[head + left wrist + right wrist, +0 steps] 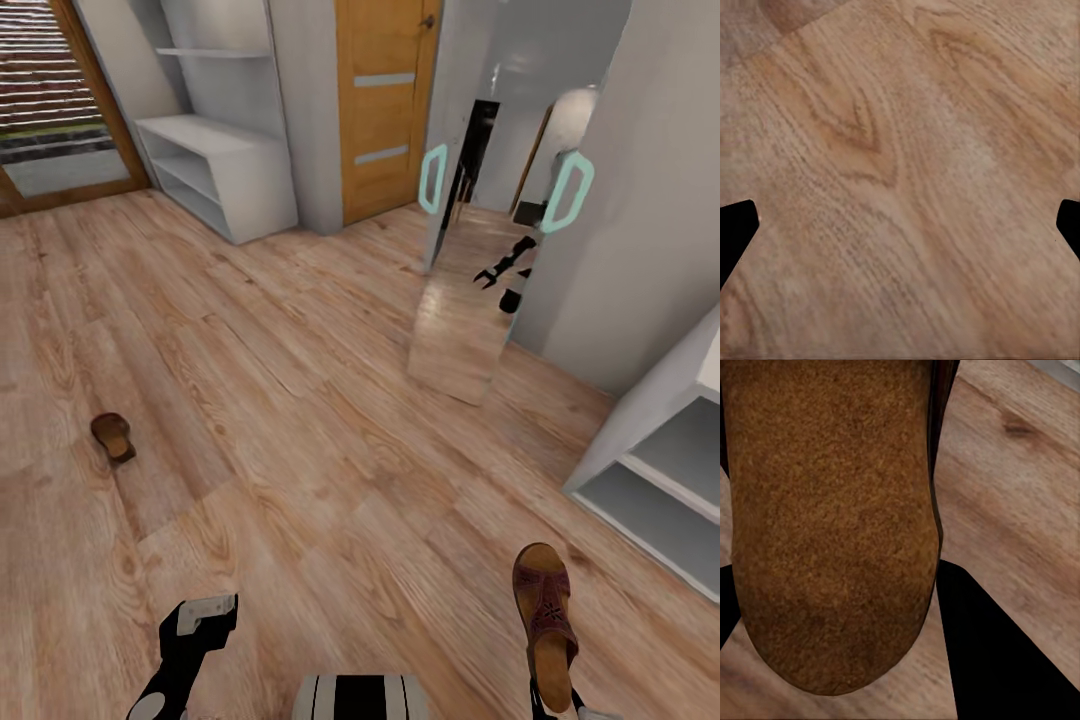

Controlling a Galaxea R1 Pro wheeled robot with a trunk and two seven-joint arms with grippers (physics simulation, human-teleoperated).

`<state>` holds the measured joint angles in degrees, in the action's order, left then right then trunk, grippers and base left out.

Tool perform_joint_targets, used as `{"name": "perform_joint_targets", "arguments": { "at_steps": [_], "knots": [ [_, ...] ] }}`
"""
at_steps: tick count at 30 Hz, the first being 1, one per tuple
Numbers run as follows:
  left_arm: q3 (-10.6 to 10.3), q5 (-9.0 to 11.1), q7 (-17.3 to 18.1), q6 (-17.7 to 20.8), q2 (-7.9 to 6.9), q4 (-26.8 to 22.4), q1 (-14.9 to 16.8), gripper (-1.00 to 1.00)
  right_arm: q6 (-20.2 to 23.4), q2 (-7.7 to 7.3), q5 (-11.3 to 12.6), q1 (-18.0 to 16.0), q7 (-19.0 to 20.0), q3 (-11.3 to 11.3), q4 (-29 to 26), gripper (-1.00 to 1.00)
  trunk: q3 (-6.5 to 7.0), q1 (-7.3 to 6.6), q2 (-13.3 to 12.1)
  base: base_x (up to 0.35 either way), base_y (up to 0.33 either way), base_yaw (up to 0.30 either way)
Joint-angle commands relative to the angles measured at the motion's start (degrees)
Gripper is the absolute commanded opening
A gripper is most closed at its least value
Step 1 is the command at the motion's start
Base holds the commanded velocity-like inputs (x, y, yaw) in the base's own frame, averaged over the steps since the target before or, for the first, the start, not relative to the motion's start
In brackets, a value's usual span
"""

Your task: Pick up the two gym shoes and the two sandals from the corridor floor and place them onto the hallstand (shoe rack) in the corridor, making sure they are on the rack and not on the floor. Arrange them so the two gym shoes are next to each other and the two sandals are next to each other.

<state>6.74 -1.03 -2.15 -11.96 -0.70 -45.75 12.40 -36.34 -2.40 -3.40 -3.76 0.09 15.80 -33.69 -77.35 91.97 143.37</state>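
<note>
- Right gripper (553, 700): at the near edge of the head view, closed on the heel end of 1 brown leather sandal with tan footbed (545, 610). The sandal is held off the floor, toe pointing away; the right wrist view has its heel (832, 525) between the dark fingers (1005, 652).
- Left gripper (205, 612): low over bare planks, jaws spread, nothing between them.
- Light brown wood-plank corridor floor (300, 400): carries the 2nd brown sandal (112, 437), lying well to the left.
- Pale grey-white open-tiered unit (650, 440): just right of the held sandal; which unit it is cannot be told.
- White bench with upper shelf (215, 160): far left, beside an orange wooden door (385, 100).
- Handling advice: probably keep the grip firm, carry level, and leave room alongside for its mate.
</note>
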Motion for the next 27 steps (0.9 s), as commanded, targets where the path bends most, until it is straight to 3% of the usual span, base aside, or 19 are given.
{"name": "perform_joint_targets", "arguments": {
  "at_steps": [1, 27],
  "knots": [
    [-0.1, -0.1, -0.2, -0.2, -0.01, 0.0, 0.0, 1.0, -0.1, 0.02, -0.2, 0.0, 0.1, 0.2, 0.0, -1.0, -0.09, -0.01, 0.0, 0.0, 0.0, 0.233],
    [-0.1, -0.1, -0.2, -0.2, -0.01, 0.1, 0.0, 1.0, -0.1, 0.02, -0.2, 0.0, 0.1, 0.2, 0.0, -1.0, -1.44, -0.01, 0.0, 0.0, 0.0, 0.233]
  ]
}}
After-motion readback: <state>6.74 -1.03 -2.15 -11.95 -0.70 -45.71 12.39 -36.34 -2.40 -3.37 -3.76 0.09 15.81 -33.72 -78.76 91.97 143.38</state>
